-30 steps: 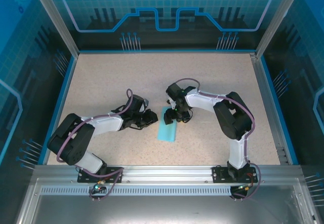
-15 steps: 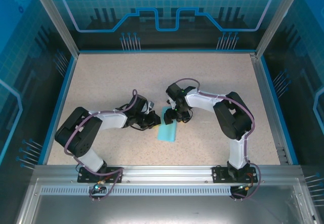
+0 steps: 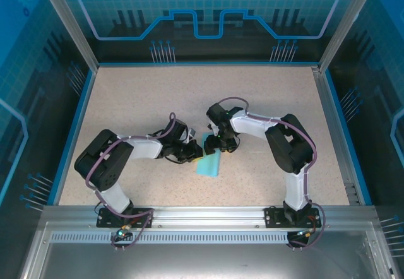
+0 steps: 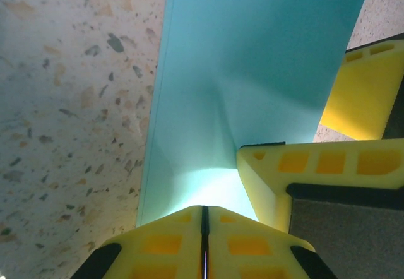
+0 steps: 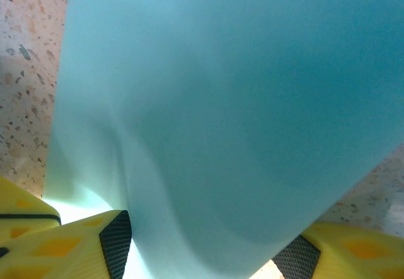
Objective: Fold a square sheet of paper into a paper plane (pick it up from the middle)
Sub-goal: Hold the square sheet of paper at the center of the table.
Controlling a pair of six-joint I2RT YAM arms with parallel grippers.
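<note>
Now, from above, we see the sheet of paper (image 3: 208,165) as a narrow cyan strip on the speckled table (image 3: 158,96). It lies just toward 6 o'clock from the table's middle, its long side running from 12 to 6 o'clock with a slight lean toward 1. The left gripper (image 3: 193,154) comes in from 9 o'clock and meets the strip's left edge near its middle. The right gripper (image 3: 215,146) reaches down at the strip's 12 o'clock end. The two grippers are just beside each other.

From the left wrist we find that gripper's yellow fingers (image 4: 170,241) pressed flat together, with only a dark seam between them, clamped on the paper's near edge. A soft ridge in the sheet rises from the tips toward 12 o'clock. At 3 o'clock in that view, two fingers of the right gripper stand apart, one over the paper and the other past its edge.

From the right wrist, the paper bows up and runs between that gripper's fingers (image 5: 69,244), which sit wide apart at 7 and 5 o'clock. We cannot tell whether they press on the sheet.
</note>
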